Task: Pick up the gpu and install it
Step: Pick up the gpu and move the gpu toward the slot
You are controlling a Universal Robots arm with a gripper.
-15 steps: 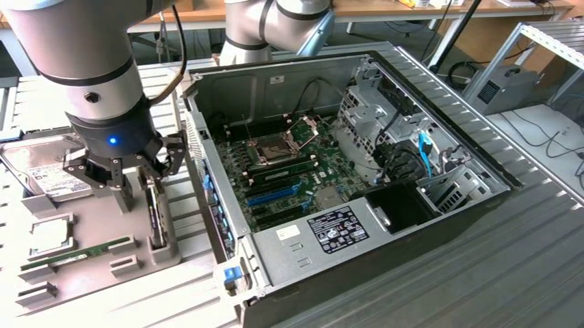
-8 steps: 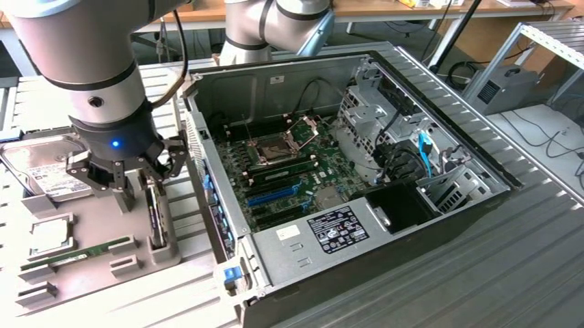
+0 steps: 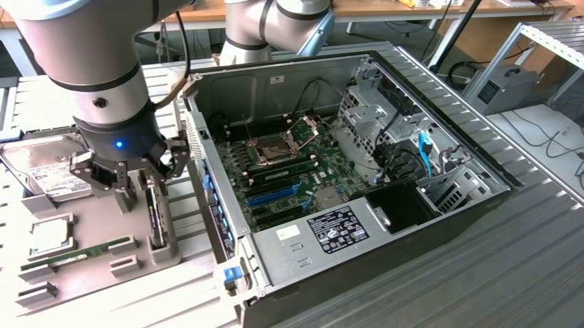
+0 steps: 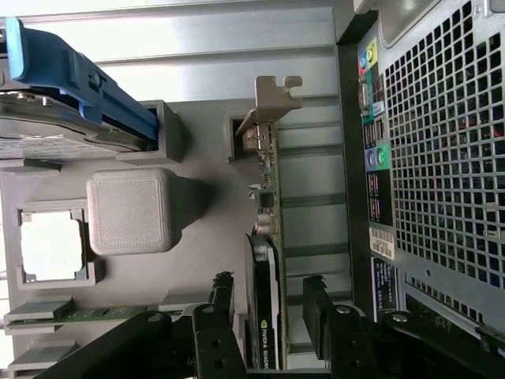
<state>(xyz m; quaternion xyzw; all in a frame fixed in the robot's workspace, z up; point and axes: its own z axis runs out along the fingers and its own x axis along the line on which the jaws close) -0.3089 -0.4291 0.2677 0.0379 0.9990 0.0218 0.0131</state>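
The gpu (image 3: 157, 213) stands on edge in a slot of the grey holder tray (image 3: 100, 277), beside the open computer case (image 3: 365, 171). In the wrist view the gpu (image 4: 267, 237) is a thin dark card with a green board edge and a silver end bracket (image 4: 272, 99) at its far end. My gripper (image 3: 139, 191) hangs right over the card. Its fingers (image 4: 222, 294) stand open on either side of the card's near end, with a small gap on each side. My gripper (image 4: 268, 298) holds nothing.
On the tray lie a silver hard drive (image 3: 46, 171) with blue rails (image 4: 79, 75), a CPU (image 3: 50, 236) and a green RAM stick (image 3: 78, 254). A grey block (image 4: 130, 209) rises beside the card. The case's motherboard (image 3: 283, 171) has a blue slot (image 3: 273, 195); the case's perforated rear panel (image 4: 442, 158) is close by.
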